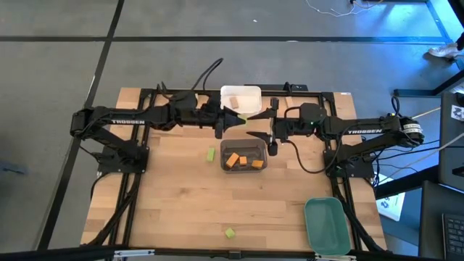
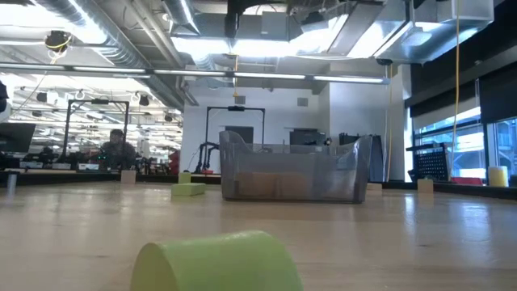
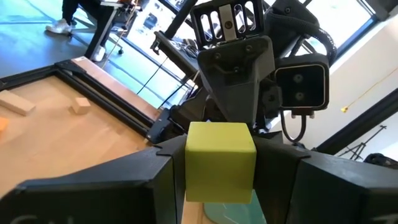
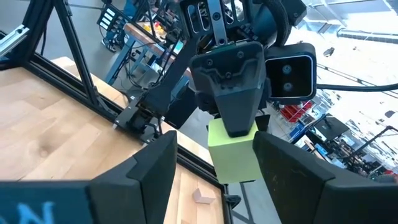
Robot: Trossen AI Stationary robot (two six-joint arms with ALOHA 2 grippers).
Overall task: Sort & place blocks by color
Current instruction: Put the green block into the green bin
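Note:
High over the table, between the white bin (image 1: 250,93) and the dark grey bin (image 1: 243,171), my two grippers meet tip to tip. My left gripper (image 3: 219,186) is shut on a light green block (image 3: 219,158). My right gripper (image 4: 214,168) is open, one finger on each side of the same block (image 4: 235,155). Orange blocks (image 1: 233,160) lie in the grey bin and a tan block (image 1: 235,102) in the white one. Two green blocks (image 1: 211,154) (image 1: 230,233) rest flat on the table. The low view shows neither gripper. My left gripper pinches the green block by two opposite sides (image 3: 189,168) between its two fingers. The fingers lie level and come from the table's left. The block is lifted clear, high above the table. My right gripper's fingers (image 4: 155,168) flank the block crosswise to the left's; whether they touch it I cannot tell.
A green bin (image 1: 324,225) stands at the table's near right corner. In the low view a green block (image 2: 214,263) lies close to the camera, another (image 2: 187,189) is left of the grey bin (image 2: 291,174), and tan blocks (image 2: 426,185) lie beyond. A black frame (image 1: 145,93) rims the table.

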